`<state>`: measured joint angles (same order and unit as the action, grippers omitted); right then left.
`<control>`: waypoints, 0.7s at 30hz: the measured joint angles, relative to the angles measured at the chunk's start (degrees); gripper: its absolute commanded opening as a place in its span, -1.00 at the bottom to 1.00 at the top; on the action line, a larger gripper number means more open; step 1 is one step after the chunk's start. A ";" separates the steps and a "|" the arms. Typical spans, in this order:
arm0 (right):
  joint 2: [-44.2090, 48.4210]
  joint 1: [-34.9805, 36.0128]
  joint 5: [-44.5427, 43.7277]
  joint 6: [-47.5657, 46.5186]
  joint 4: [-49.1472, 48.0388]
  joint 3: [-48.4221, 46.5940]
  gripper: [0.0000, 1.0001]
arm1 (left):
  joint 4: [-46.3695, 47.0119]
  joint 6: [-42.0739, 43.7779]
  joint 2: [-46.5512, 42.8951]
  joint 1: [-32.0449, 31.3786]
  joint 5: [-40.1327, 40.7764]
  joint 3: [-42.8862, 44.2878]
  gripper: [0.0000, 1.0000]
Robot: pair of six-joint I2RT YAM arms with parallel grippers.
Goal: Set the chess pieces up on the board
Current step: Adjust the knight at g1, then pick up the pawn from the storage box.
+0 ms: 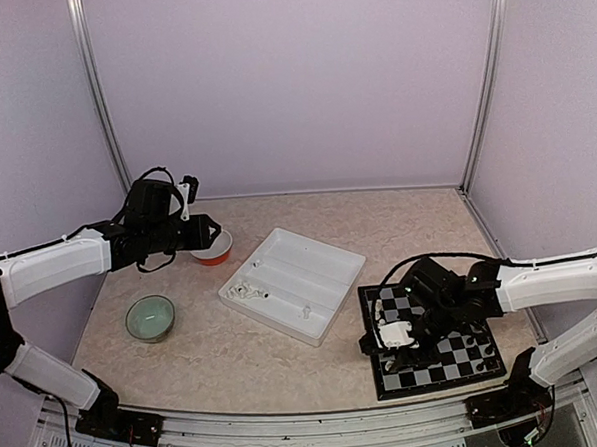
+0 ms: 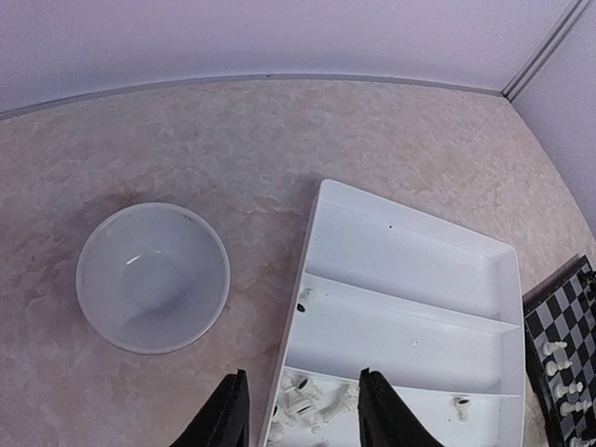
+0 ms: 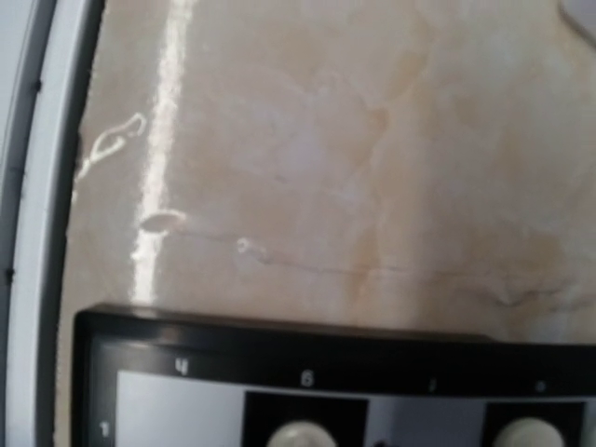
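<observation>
Overhead, the left arm reaches out to the far left beside the orange bowl, with the green bowl nearer me. Only the wrist camera settles the grip: the left fingers are spread apart with nothing between them, hanging above the white tray. Below them a cluster of white chess pieces lies in the tray's near compartment, and the bowl's pale inside is bare. Over on the right, the board sits on the counter just beside the tray's corner. The right fingers are low over the board's left part, but from up here I cannot tell whether they are parted or gripping anything. The right wrist camera does not help, as its own fingers are out of shot. What it does give me, close up, is the board's black border with pale markings and two rounded white tops on the edge squares. The left wrist view also catches a few white pieces standing on the board. The counter is beige and marbled with a streak of glare. Pale lilac walls and metal corner posts close it in.
</observation>
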<state>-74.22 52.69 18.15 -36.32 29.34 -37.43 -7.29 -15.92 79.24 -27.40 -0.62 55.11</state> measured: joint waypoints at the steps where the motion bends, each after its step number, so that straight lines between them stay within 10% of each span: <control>1: 0.59 -0.02 -0.04 0.04 0.11 -0.02 -0.29 | 0.00 -0.50 0.39 0.00 -0.31 0.00 -0.20; 11: 6.95 -8.94 1.86 1.38 1.90 -4.90 -0.28 | -7.48 -4.70 14.88 -5.22 -0.26 11.89 -0.25; 21: 9.79 -14.38 4.79 2.16 2.56 -6.19 -0.28 | -23.47 9.46 36.61 -8.83 3.04 35.21 -0.26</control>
<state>-64.42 38.30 22.94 -34.15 31.90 -43.62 -30.76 -6.46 115.85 -36.23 2.42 90.32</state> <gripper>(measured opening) 0.358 0.378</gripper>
